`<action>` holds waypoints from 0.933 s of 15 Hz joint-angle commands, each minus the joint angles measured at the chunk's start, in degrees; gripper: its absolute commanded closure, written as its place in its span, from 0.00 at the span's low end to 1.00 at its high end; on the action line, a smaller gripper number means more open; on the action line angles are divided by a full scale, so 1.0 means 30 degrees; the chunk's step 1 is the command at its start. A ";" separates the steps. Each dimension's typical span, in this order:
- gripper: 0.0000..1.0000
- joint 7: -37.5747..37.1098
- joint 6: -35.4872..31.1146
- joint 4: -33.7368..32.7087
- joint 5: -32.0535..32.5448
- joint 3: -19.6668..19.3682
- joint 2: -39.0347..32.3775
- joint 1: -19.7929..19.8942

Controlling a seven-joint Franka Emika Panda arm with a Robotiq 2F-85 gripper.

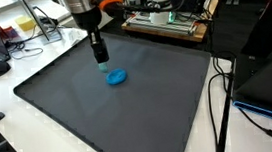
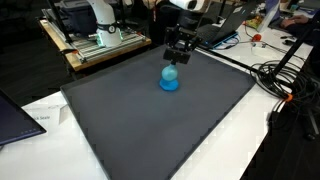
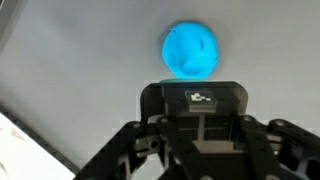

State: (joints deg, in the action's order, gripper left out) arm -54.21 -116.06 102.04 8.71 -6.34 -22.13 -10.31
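Blue round lump (image 1: 117,77), perhaps modelling dough, on grey mat (image 1: 100,120), fingers (image 1: 100,55) well above holding a light blue ball, cannot tell if spread.

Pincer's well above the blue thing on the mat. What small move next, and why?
Probably lower the pincer towards the blue object: in an exterior view its tip, holding a light blue ball, hangs above the object, not beside it.

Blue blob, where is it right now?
The blue blob lies on the dark grey mat, toward its far edge in both exterior views, below the tip of the gripper.
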 commanded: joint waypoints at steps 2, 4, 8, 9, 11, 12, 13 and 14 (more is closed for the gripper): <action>0.78 -0.0785 0.1270 -0.0416 0.2342 0.0543 -0.0094 -0.0709; 0.78 -0.0914 0.1309 -0.0317 0.3049 0.0808 -0.0162 -0.1012; 0.78 -0.1342 0.0418 0.0048 0.4593 0.1276 -0.0414 -0.1650; 0.53 -0.0858 0.0865 -0.0117 0.3861 0.1345 -0.0365 -0.1202; 0.53 -0.1005 0.0736 -0.0119 0.4098 0.1483 -0.0546 -0.1457; 0.53 -0.1012 0.0712 -0.0119 0.4125 0.1493 -0.0582 -0.1499; 0.53 -0.1012 0.0702 -0.0120 0.4144 0.1489 -0.0585 -0.1496; 0.53 -0.1012 0.0695 -0.0120 0.4164 0.1479 -0.0584 -0.1487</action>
State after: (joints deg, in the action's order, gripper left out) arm -57.07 -114.23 101.84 20.92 -2.70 -23.86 -15.44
